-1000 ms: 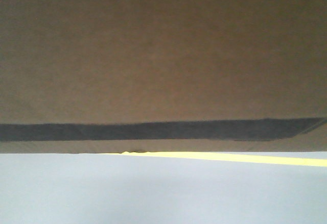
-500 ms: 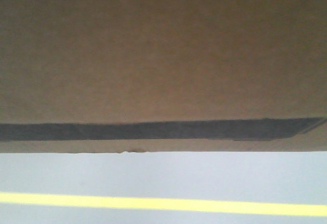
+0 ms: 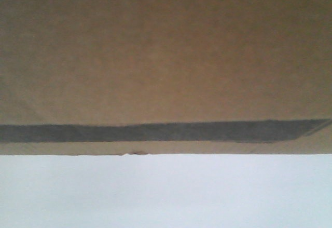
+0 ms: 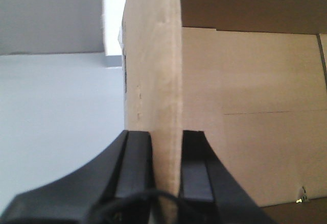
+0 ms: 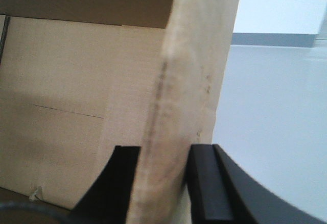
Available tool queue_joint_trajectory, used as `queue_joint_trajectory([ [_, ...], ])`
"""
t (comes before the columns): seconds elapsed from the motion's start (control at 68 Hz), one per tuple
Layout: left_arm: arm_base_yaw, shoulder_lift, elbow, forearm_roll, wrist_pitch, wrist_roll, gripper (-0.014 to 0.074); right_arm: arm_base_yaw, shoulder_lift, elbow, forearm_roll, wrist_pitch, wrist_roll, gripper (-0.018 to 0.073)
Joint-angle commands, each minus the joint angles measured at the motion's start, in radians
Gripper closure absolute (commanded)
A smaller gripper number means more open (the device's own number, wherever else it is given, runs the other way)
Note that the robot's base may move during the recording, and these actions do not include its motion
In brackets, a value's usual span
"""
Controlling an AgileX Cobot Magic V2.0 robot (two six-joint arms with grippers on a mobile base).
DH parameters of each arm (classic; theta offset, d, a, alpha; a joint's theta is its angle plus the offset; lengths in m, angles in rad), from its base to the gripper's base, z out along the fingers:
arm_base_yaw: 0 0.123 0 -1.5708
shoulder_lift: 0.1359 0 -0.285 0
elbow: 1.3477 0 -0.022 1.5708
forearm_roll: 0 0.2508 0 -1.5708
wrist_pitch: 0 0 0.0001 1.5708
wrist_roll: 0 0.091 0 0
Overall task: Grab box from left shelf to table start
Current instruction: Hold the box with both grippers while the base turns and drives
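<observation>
Left gripper (image 4: 166, 145) is pinching one wall of the big tan corrugated cardboard box (image 3: 166, 56) w/ black stripe, right gripper (image 5: 163, 157) is pinching another wall, same deal.

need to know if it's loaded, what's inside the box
Both wrist views show only bare cardboard inner walls of the box, no contents. The left tool and right tool each clamp a side wall; much of the interior lies out of frame or behind those walls.

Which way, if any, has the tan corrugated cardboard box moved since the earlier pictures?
Yes. The box sits unchanged in frame, but the yellow floor line slid down and out, so box and camera likely advanced together.
</observation>
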Motion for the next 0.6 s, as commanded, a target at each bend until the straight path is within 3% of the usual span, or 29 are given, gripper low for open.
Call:
queue_joint_trajectory([
  [0.0,-0.006,0.011,-0.038,-0.089,-0.196,-0.002,0.0689,0.004,0.011,-0.031,0.013,-0.129,-0.01,0.0497],
  [0.588,-0.006,0.011,-0.038,-0.089,-0.196,-0.002,0.0689,0.004,0.012,-0.031,0.013,-0.126,-0.01,0.0497],
])
